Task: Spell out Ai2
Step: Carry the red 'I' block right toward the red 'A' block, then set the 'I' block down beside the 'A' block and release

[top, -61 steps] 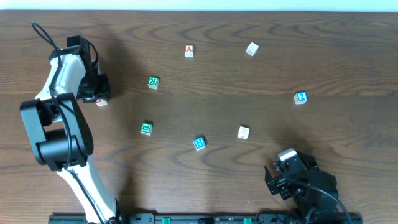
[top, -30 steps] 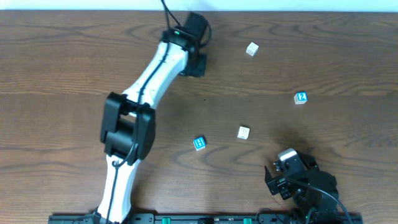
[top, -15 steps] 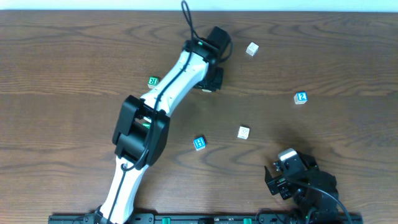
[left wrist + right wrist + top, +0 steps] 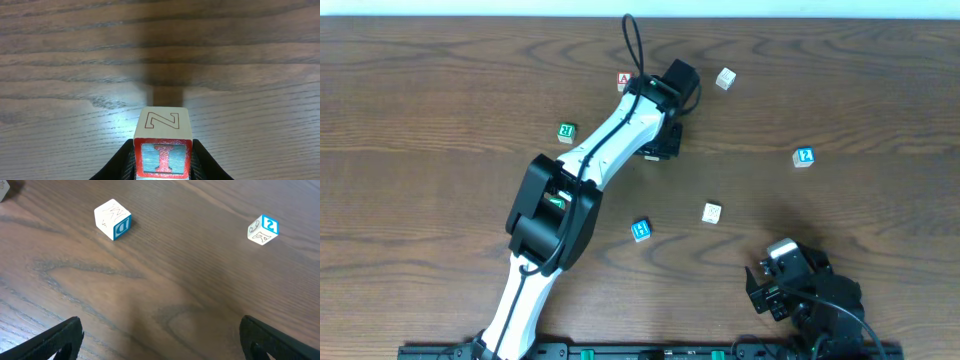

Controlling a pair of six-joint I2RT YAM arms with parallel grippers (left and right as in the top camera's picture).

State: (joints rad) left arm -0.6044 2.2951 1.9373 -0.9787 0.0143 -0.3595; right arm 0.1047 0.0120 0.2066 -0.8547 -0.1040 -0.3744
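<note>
Left gripper [image 4: 660, 149] swung right, now near A block [image 4: 624, 81], clamping I block [image 4: 163, 156]; right gripper [image 4: 160, 340] unmoved, spread wide.

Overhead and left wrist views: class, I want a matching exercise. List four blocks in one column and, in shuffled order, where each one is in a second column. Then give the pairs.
Blocks
1. red I block
2. blue 2 block
3. green block
4. red A block

Places
A. near the table's far edge, just left of the left arm's wrist
B. between the fingers of the left gripper
C. alone on the right side of the table
D. left of the left arm's forearm

Pairs: 1-B, 2-C, 3-D, 4-A
</note>
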